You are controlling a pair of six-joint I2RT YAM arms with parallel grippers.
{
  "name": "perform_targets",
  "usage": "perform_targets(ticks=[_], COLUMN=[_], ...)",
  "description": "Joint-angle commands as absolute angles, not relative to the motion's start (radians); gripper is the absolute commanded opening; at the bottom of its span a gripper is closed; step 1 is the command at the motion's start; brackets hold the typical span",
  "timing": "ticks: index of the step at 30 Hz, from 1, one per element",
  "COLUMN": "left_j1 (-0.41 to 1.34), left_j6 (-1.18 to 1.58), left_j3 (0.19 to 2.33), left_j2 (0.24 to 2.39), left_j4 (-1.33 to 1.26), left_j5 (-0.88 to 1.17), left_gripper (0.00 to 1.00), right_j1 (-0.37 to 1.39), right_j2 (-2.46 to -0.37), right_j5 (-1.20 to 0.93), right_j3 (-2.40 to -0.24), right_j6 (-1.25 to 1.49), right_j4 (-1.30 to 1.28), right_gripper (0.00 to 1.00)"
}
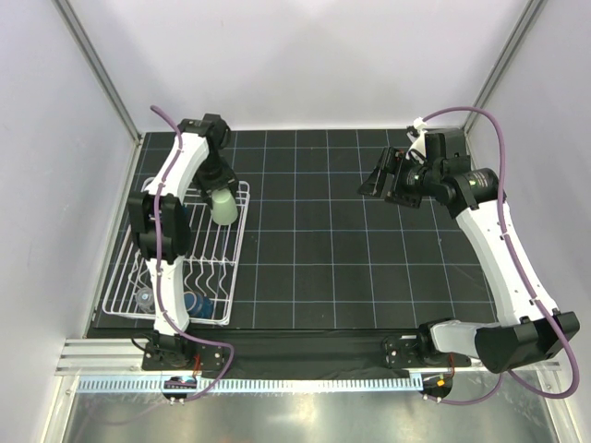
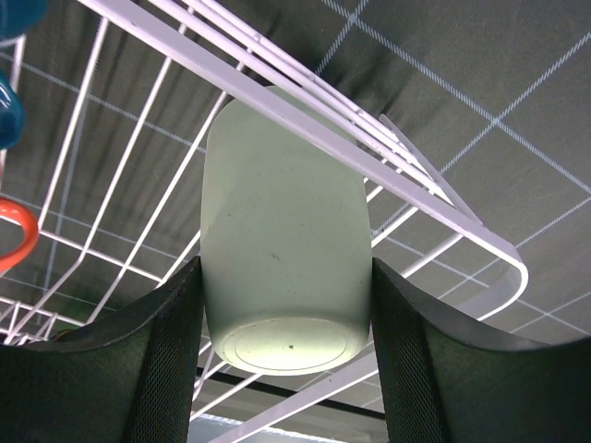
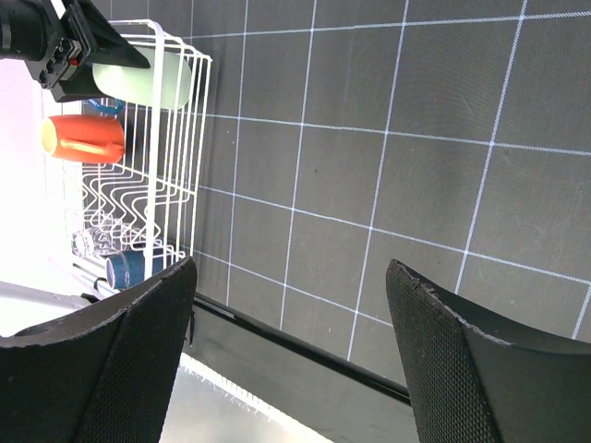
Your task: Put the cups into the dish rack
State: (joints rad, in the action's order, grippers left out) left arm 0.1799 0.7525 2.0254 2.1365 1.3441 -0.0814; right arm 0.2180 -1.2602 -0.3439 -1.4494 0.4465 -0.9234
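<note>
At the far right corner of the dish rack (image 1: pixel 242 220), the left gripper (image 1: pixel 220 189) has its two fingers pressed against the sides of the pale green tumbler (image 2: pixel 282 240). The tumbler's base is toward the wrist, and its far end is tucked behind the rack's top rim wire. Deeper in the rack an orange mug (image 3: pixel 83 137) stands upside down. At the rack's near end sit a blue mug (image 1: pixel 197 303) and a clear glass (image 1: pixel 143 297). Well to the right of the rack, the right gripper (image 3: pixel 291 277) hangs over the mat (image 3: pixel 416 185), spread wide and holding nothing.
</note>
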Motion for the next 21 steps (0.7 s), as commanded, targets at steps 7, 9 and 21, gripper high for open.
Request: perform_targets(ticks=[7,9,21], left_j1=[0.175,0.172,0.172], left_j6=[0.721,0.721,0.687], left_j3=[2.037,2.028,2.022], left_j2=[2.117,2.108,2.065], left_j4=[1.379,1.371,1.336], left_j5=[-0.121,-0.120,-0.169], left_gripper=[0.04,0.05,0.15], right_j1=[0.212,0.212,0.212], right_j2=[-1.261,-1.259,-1.256], right_j5=[-0.362,-0.365,-0.371], right_j3=[-1.474,-1.473,-1.457], right_j6=[0.434,0.434,0.436], right_j4=[-0.908,-0.908,-0.900], right_gripper=[0.83,0.83,0.83])
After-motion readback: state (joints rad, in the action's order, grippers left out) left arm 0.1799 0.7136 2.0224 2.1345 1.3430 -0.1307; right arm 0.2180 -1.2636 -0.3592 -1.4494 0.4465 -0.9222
